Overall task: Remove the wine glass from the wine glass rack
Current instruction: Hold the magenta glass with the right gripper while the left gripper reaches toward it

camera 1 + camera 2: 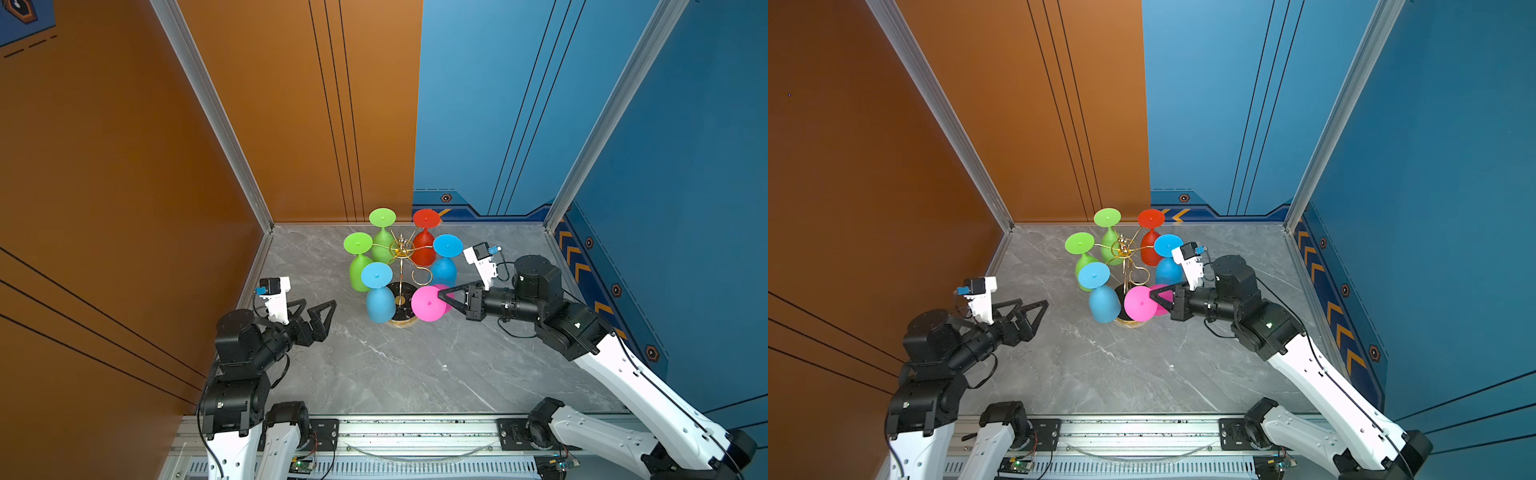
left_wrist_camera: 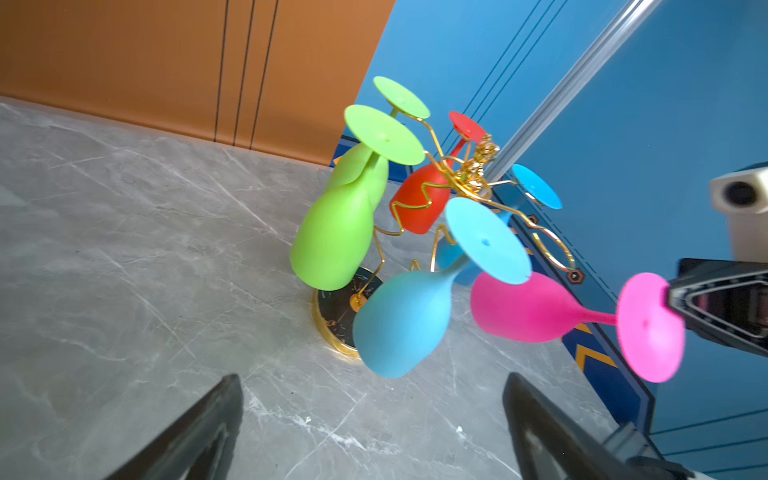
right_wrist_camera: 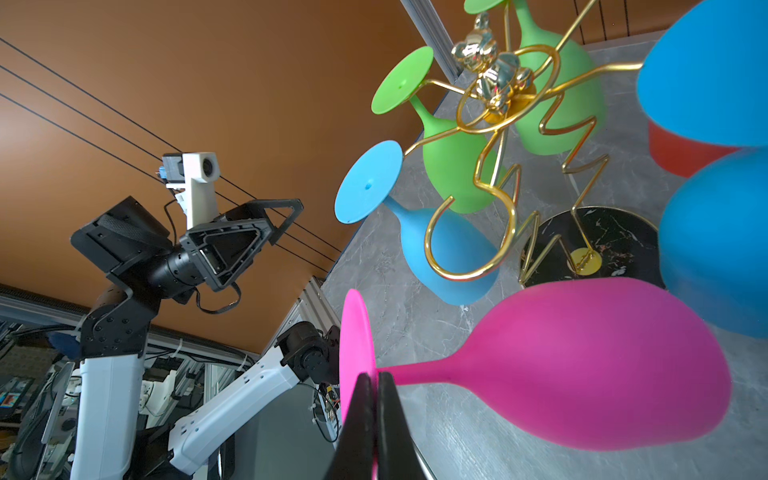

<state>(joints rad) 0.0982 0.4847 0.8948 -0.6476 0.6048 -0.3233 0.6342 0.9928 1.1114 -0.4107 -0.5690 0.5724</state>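
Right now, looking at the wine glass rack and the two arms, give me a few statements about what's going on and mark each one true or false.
1. The right gripper is shut on the foot of the pink wine glass. True.
2. The left gripper holds a blue glass. False: it is open, holds nothing and is apart from the wine glass rack.
3. Two green wine glasses hang on the rack. True.
4. The pink wine glass hangs from the rack. False: it is off the rack, tipped sideways in the right gripper.
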